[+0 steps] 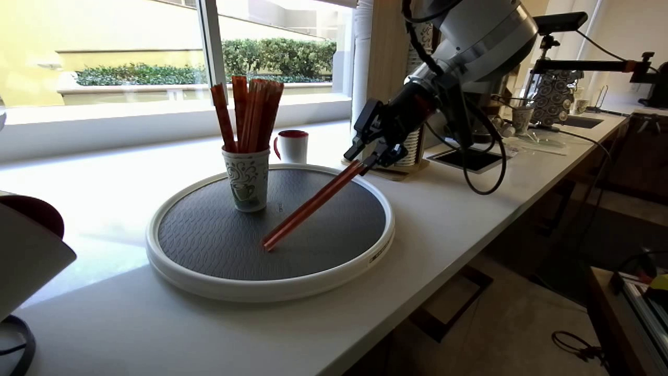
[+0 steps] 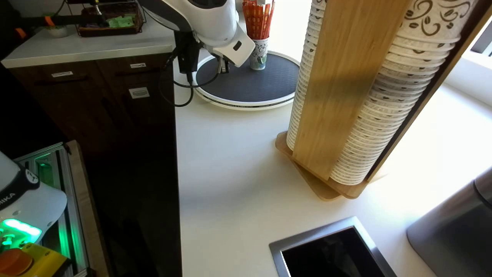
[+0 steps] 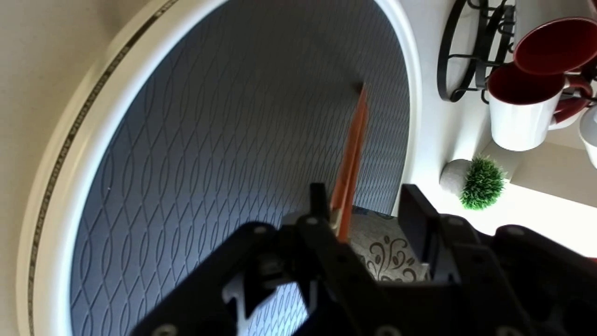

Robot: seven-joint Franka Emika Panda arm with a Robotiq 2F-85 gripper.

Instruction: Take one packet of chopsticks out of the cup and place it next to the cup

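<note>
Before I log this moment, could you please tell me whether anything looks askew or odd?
Yes: in an exterior view, a packet of chopsticks slants above the round tray rather than lying flat. The wrist view shows the gripper open, with the packet apparently against one finger, so it seems propped there, not clamped.

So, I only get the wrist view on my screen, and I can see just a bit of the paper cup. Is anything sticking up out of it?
Observer: Yes. In both exterior views several red packets of chopsticks stand in the paper cup.
Operator: And the single one in my picture, is it lying flat?
Observer: No. In an exterior view the lone packet slopes from the gripper down toward the round tray; I can't tell whether it touches.
Operator: Huh. Anything else close by that I'm missing?
Observer: Yes, in an exterior view a white mug with a red inside stands just beyond the tray.
</note>
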